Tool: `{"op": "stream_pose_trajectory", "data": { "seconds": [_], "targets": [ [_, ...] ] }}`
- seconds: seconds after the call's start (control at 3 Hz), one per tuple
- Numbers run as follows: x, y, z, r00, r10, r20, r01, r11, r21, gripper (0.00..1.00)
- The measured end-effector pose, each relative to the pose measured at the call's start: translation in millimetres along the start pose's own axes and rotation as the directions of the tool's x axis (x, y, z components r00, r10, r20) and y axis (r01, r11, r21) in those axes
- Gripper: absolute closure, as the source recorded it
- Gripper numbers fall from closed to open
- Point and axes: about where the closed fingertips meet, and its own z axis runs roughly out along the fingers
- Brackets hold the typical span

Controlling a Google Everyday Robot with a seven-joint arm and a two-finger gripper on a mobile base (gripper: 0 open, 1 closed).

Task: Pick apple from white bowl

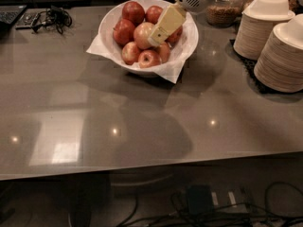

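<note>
A wide white bowl (188, 45) lined with a white paper napkin (169, 72) stands at the back middle of the grey table. It holds several red apples; a paler one (142, 33) lies in the centre. My gripper (157, 39), with cream-coloured fingers, reaches down from the top right over the bowl, and its tip is right beside the pale central apple. The apple behind the gripper is partly hidden.
Two tall stacks of cream disposable plates (280, 56) stand at the right. A glass jar (223, 9) stands behind the bowl at the right. Cables (49, 18) and a dark device lie at the back left. The table's front edge (142, 167) runs across the lower frame.
</note>
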Motion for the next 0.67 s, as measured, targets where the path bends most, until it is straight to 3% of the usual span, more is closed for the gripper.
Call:
{"op": "stream_pose_trajectory", "data": {
  "seconds": [0.67],
  "targets": [
    [3, -5, 10, 1.000, -0.012, 0.021, 0.011, 0.9997, 0.020, 0.00]
  ]
}}
